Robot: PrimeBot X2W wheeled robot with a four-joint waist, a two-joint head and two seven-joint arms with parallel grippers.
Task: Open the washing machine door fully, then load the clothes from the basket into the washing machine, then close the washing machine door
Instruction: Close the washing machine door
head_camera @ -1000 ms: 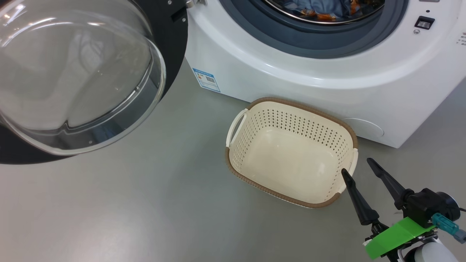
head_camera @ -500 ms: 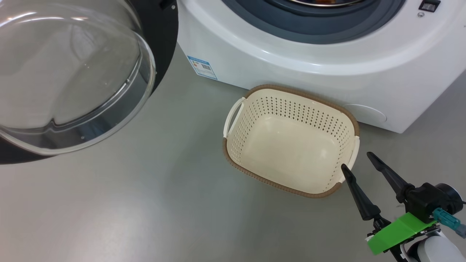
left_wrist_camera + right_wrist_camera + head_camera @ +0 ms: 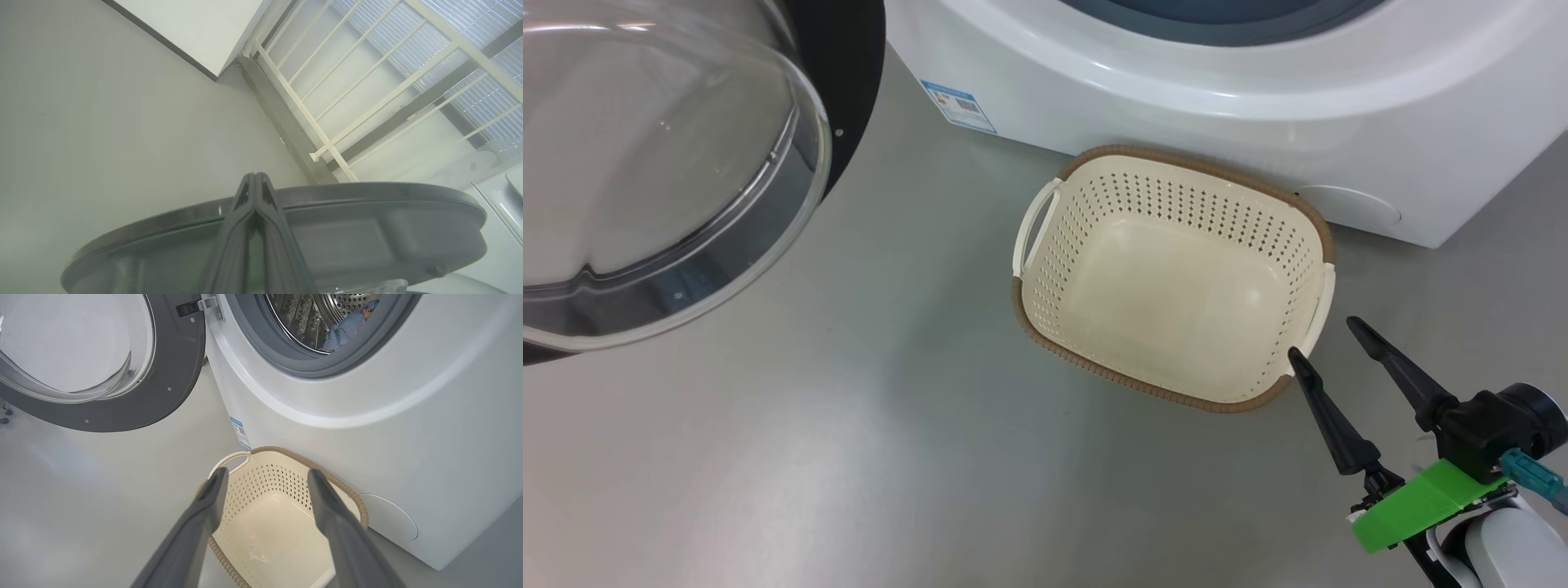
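The right hand [image 3: 1323, 337] is spread, its two long dark fingers wide apart with nothing between them, and a green bracket [image 3: 1421, 502] sits behind them at the wrist. It hangs above the floor [image 3: 849, 449] by the near right corner of the laundry basket [image 3: 1160, 396]. One fingertip lies against the basket's white right handle in the head view, but contact cannot be told. The basket is cream with perforated walls and a brown woven-look rim. It stands empty on the floor, its far rim just in front of the washing machine [image 3: 1217, 106]. The round filter cover [image 3: 1356, 211] is just beyond the basket's far right corner. A blue energy label [image 3: 958, 106] is stuck near the machine's lower left corner, its print too small to read. In the right wrist view the steel drum [image 3: 302, 318] is open behind the grey gasket [image 3: 265, 355], and the light-blue clothes [image 3: 347, 326] lie inside it. The washing machine door [image 3: 841, 82] stands swung wide open to the left of the machine, its glass bowl bulging out of the black rim. The left hand [image 3: 255, 177] is pressed together, fingers flat against each other with nothing pinched. It is set over the door's dark edge; whether it touches cannot be told. A white railing [image 3: 327, 114] stands beyond it.
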